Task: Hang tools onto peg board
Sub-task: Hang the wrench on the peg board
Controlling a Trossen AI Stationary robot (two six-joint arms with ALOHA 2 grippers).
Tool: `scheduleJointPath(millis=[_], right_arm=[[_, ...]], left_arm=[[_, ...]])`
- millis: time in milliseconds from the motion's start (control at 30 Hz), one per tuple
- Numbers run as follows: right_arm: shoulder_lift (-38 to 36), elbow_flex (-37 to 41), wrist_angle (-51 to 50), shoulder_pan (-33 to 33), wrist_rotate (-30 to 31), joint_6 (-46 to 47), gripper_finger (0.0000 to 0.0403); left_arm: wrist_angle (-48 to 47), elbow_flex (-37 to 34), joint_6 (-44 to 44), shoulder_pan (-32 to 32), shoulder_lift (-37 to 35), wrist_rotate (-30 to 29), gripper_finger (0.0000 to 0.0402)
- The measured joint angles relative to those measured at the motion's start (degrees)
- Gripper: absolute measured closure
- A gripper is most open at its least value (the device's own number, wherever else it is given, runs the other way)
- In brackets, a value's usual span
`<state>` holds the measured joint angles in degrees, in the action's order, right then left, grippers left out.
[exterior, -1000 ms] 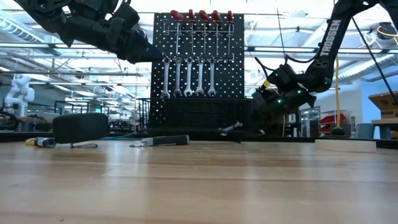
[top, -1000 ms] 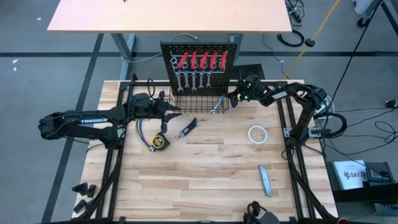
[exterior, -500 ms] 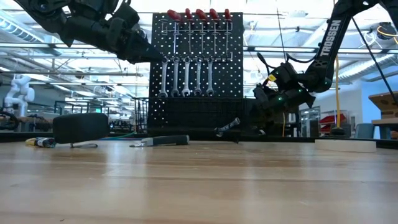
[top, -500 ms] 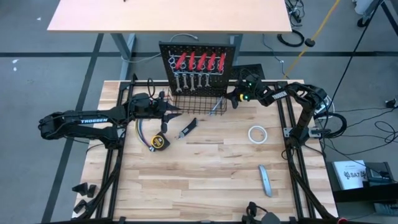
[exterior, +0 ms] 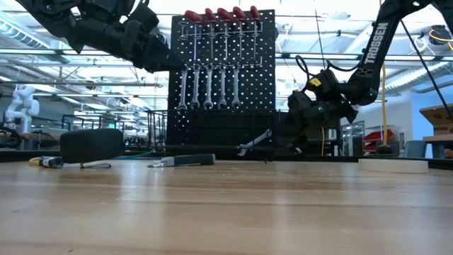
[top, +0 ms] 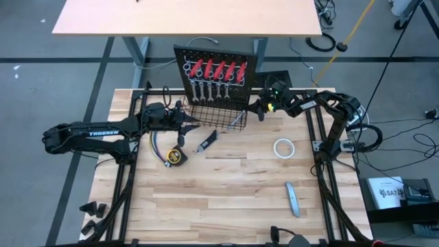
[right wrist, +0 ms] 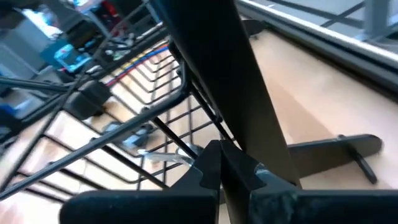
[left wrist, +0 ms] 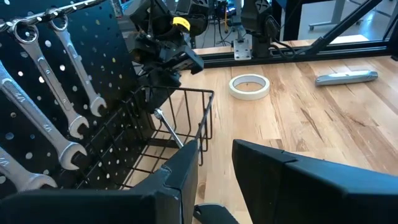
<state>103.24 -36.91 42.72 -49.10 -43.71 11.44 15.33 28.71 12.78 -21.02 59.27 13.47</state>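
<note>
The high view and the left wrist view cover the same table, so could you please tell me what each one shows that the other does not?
Only the high view shows the yellow tape measure, the blade of the black-handled knife, the red-handled tools at the top of the peg board, and the left gripper beside the wire basket.

Only the left wrist view shows close up a wrench leaning inside the basket and the ring ends of the hung wrenches.

Both show the white tape roll, the grey bar, the basket and the right gripper at the board's edge.
</note>
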Motion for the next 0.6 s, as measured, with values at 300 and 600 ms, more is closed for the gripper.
scheduleJointPath(millis=[300,600], right_arm=[[-0.02,0.0,0.06,0.02,-3.4,1.36,0.0403],[-1.19,0.0,-1.28,-2.29,-3.18,1.4,0.0403]], left_arm=[[0.0,0.0,-0.02,0.02,0.0,0.0,0.0295],[-1.17,0.02,-0.07,0.0,0.0,0.0,0.0295]])
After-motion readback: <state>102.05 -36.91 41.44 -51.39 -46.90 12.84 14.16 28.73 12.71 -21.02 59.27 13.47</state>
